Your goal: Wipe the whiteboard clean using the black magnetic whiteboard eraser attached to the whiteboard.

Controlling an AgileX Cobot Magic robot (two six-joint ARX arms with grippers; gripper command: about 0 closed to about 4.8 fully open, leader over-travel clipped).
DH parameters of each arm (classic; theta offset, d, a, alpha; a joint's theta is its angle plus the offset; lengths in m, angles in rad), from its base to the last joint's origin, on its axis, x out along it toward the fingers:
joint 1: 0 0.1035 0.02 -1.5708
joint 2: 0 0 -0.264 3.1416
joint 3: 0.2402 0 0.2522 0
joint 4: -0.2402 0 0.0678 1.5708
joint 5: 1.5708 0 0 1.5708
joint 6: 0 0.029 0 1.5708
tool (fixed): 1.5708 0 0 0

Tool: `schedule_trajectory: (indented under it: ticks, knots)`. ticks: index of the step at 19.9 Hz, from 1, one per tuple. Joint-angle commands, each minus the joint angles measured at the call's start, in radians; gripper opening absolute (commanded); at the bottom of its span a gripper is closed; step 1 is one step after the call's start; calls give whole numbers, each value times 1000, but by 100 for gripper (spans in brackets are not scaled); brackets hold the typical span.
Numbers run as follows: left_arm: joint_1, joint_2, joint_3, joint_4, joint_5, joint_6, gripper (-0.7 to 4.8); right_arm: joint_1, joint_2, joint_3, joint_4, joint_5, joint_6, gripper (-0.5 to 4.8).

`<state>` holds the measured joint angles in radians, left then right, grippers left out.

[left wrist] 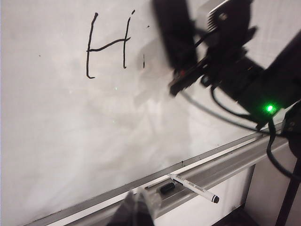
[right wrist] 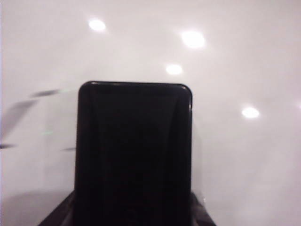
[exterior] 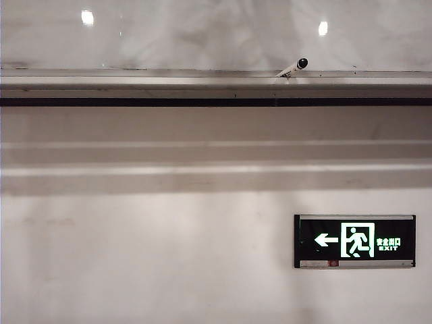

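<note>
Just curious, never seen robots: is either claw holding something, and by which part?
The right gripper, at the glossy whiteboard, holds the black block-shaped eraser by its sides. The left gripper, near the ledge, is shut, empty.

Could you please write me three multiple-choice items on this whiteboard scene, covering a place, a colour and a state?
1. Where does the marker lie? A. on the silver ledge; B. on the floor; C. in a cup.
2. What colour is the writing on the whiteboard? A. red; B. black; C. green.
3. What state is the right gripper in? A. open, empty; B. shut, empty; C. shut on the black magnetic whiteboard eraser.

1 A: it rests along the ledge under the board.
2 B: the strokes are black.
3 C: the eraser sits between its fingers, up at the board; the left gripper, shut, is low near the ledge.
</note>
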<state>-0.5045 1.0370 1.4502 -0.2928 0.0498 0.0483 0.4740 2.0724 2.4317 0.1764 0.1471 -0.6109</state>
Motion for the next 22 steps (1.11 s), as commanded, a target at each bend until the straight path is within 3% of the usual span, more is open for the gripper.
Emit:
schedule_trajectory:
  ticks: [1,5,7,14,16,20,22]
  knots:
    - [1,-3,6,10,3,-4,-5,18,11,4,-99,-126,43,62]
    - [1,-3,6,11,4,-4,-5,40,32,4,-220,-247,42,62]
    - [1,-3,6,10,4,-4,-5,74,46,4,-224,-249,4,62]
    - [1,-3,6,10,18,-4,-5,67,53,5,36,134,-80,62]
    - [1,-3,6,10,19,-4,-5,44,52,5,133,200,-87,62]
    - [1,-3,6,10,19,-4,-5,14,52,5,249,183,-68,62]
    - [1,-3,6,10,19,-4,-5,14,52,5,240,78,-41,60]
